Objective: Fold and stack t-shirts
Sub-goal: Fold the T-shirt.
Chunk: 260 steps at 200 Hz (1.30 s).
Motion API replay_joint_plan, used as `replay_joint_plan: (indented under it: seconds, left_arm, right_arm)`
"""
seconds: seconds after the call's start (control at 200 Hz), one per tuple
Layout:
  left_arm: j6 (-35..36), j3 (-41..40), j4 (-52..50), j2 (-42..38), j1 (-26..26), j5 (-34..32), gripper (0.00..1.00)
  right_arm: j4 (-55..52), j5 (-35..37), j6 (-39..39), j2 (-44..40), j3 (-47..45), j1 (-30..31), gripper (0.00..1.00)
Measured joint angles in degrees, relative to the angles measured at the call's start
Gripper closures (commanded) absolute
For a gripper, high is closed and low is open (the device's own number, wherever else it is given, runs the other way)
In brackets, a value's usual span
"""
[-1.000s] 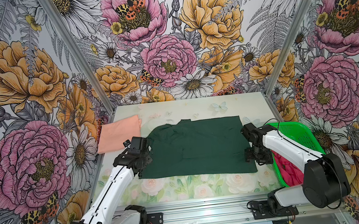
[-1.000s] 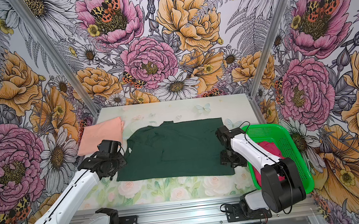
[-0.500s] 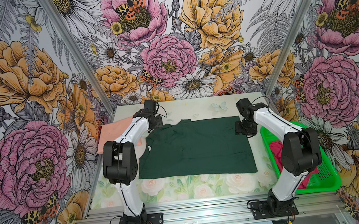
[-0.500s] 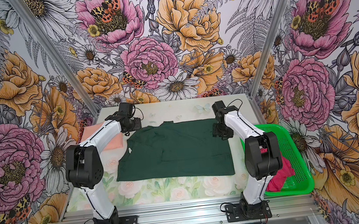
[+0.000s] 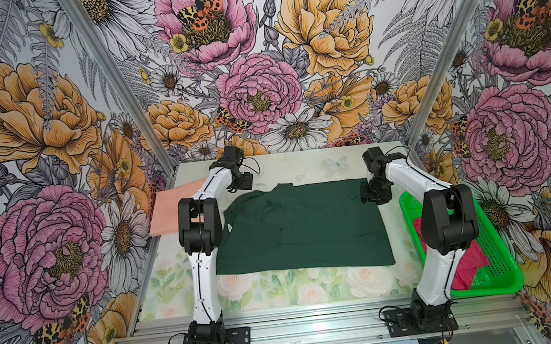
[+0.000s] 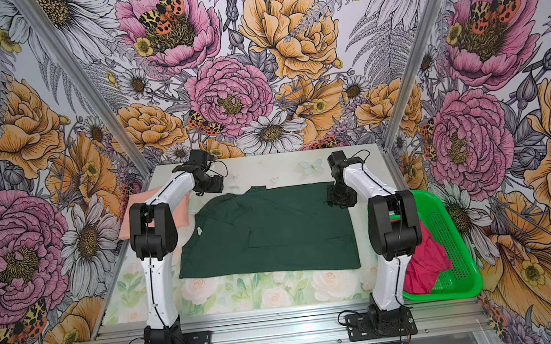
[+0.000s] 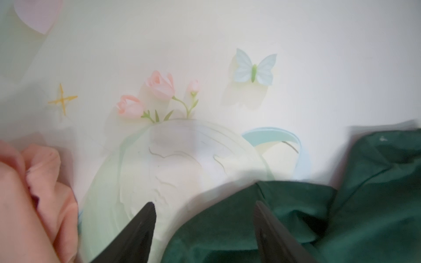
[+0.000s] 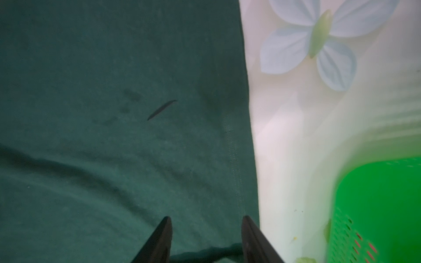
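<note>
Pastel floral tabletop (image 5: pixel 280 292), flower-papered walls (image 5: pixel 291 73)

A bright green perforated basket (image 5: pixel 497 254) sat at the right side of a table (image 5: pixel 279 289) printed with pale roses and a blue butterfly (image 5: pixel 336 163), flower-and-moth wallpaper (image 5: pixel 258 87) enclosed 3 sides, and an aluminium rail (image 5: pixel 318 329) ran along the near edge.
</note>
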Motion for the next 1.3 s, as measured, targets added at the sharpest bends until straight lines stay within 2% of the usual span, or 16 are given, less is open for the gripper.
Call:
replay_joint_plan:
  seconds: [0.13,0.36,0.695,1.005,1.145,1.215,1.255,1.3]
  left_arm:
    - [2.9,6.5,-4.4,3.5,0.0,3.4,0.30]
    - [8.2,4.9,-10.0,3.5,0.2,8.8,0.29]
    - [11.2,4.2,-13.4,3.6,0.6,10.7,0.31]
    - [11.8,10.3,-14.5,9.4,1.1,13.7,0.34]
    - [11.8,12.2,-14.4,11.0,1.7,16.7,0.39]
    - [11.8,12.2,-14.5,11.2,2.2,19.2,0.45]
    - [11.7,12.3,-14.5,11.4,2.5,20.7,0.50]
    - [11.9,12.4,-14.5,11.7,2.9,22.4,0.65]
  right_arm:
    - [0.2,-0.5,0.0,2.4,0.7,-0.3,0.50]
    - [0.2,-1.3,0.0,3.4,2.4,-0.4,0.52]
    - [0.2,-1.7,0.0,4.3,3.0,-0.7,0.54]
    - [0.2,-1.6,0.6,5.7,5.2,-3.2,0.53]
    - [0.8,-2.9,1.6,11.7,13.3,-5.6,0.56]
    - [1.2,-3.8,2.2,15.6,18.1,-6.5,0.56]
    - [1.5,-4.5,2.8,17.9,20.7,-7.0,0.57]
    - [1.6,-5.6,3.3,20.3,23.6,-7.4,0.59]
